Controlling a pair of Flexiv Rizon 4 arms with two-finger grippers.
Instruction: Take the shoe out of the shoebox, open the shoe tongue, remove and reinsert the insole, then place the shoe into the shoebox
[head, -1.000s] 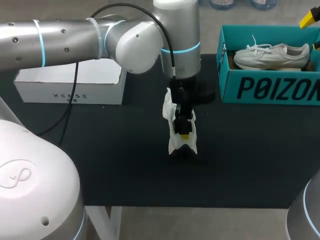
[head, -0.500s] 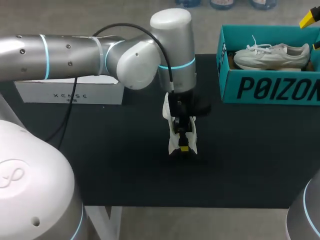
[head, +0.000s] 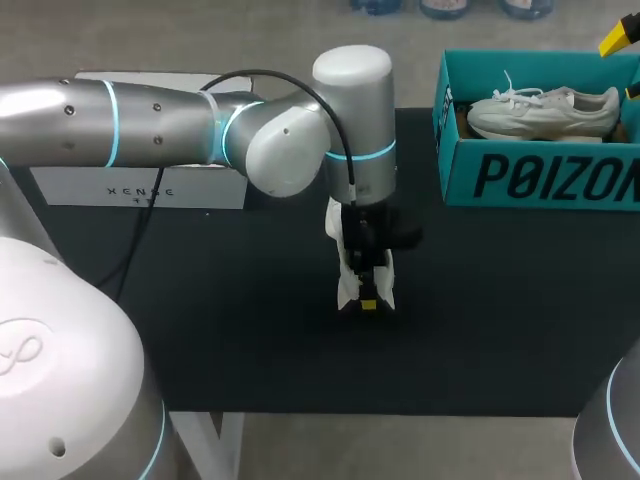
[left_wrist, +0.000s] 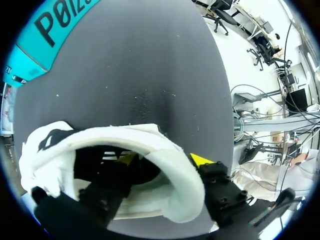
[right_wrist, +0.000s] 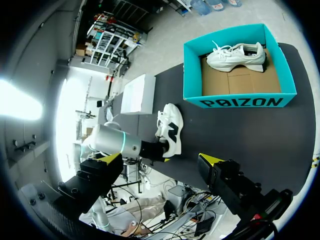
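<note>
A white shoe (head: 345, 285) with black marks stands on the black table (head: 500, 320) at its middle. My left gripper (head: 368, 298) comes down on it from above. In the left wrist view one finger is inside the shoe (left_wrist: 170, 185) and the other is outside, so my left gripper (left_wrist: 164, 160) is still open around the padded collar wall. The teal shoebox (head: 540, 180) stands at the back right with a second white shoe (head: 545, 110) in it. My right gripper (right_wrist: 161, 159) hangs open high over the table, far from the shoe (right_wrist: 172, 127) and the shoebox (right_wrist: 240, 102).
A white box (head: 140, 185) lies at the back left, partly behind my left arm. The teal shoebox (left_wrist: 45, 35) shows ahead of the left gripper. Bare black table lies in front of the shoe and to its right.
My left gripper has sunk lower onto the shoe, one finger going deeper inside, and its fingers have drawn closer together around the collar. The right arm and the boxes have not moved.
</note>
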